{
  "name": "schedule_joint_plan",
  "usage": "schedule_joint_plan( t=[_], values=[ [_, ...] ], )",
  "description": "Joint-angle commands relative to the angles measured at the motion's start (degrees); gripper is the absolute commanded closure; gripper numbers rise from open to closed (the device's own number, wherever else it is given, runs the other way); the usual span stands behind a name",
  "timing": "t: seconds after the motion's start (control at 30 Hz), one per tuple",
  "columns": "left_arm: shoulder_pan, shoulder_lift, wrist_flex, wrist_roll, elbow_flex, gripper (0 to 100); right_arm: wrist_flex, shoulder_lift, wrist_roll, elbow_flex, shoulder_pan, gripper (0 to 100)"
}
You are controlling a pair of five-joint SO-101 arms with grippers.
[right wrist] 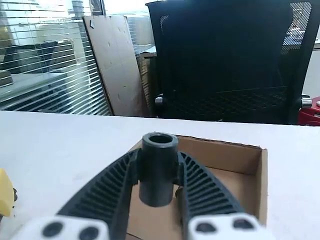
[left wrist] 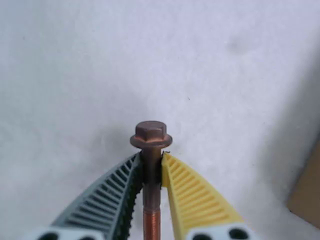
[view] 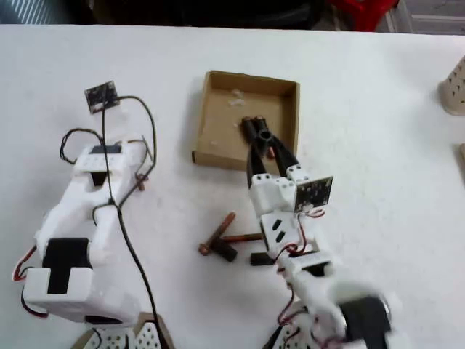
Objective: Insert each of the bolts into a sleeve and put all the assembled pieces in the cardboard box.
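The left pincer [left wrist: 151, 161] is closed on the shank of a bolt [left wrist: 151, 135]. The hexagonal head projects just past the fingertips, and the threaded end runs back between the fingers toward the wrist. The right pincer [right wrist: 158, 160] is closed around a black sleeve [right wrist: 159, 176], held upright with its open bore uppermost. The box [right wrist: 227, 154] lies directly beyond and beneath this pincer. The two pincers are well apart across the table [view: 378, 109], so mating is not yet begun. Principal hazard: the bolt presents head-first. The head appears wider than the bore, and the threaded end is enclosed by the fingers, so a direct approach is likely to jam or to knock the sleeve out of its grip. A regrasp is probably required. Second hazard: the fingers bear on the shank along a narrow line, so a side load at contact may pivot the bolt and spoil alignment with the bore. Third hazard: the sleeve hangs over the box, so a slackened grip drops an unassembled sleeve inside. Fourth hazard: a loose bolt [view: 222, 231] and a loose sleeve [view: 225, 253] lie close behind the right pincer, beside its arm, and a sweeping movement may scatter them.
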Motion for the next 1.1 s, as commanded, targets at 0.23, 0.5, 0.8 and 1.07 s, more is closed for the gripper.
schedule_joint_plan(
  t=[0.23, 0.5, 0.8, 1.07],
  values=[
    [-0.40, -0.57, -3.08, -0.44, -0.44, 98, -32.04, 37.32, 0.97, -8.09, -1.36, 98.4],
    [-0.40, -0.57, -3.08, -0.44, -0.44, 98, -31.96, 32.22, 0.53, -0.35, -8.22, 98.4],
    [-0.40, -0.57, -3.08, -0.44, -0.44, 98, -29.58, 29.49, 0.53, 5.98, -17.45, 98.3],
    [-0.40, -1.01, -5.89, -0.53, 1.76, 98, -29.49, 29.85, 0.70, 5.80, -20.18, 98.2]
  ],
)
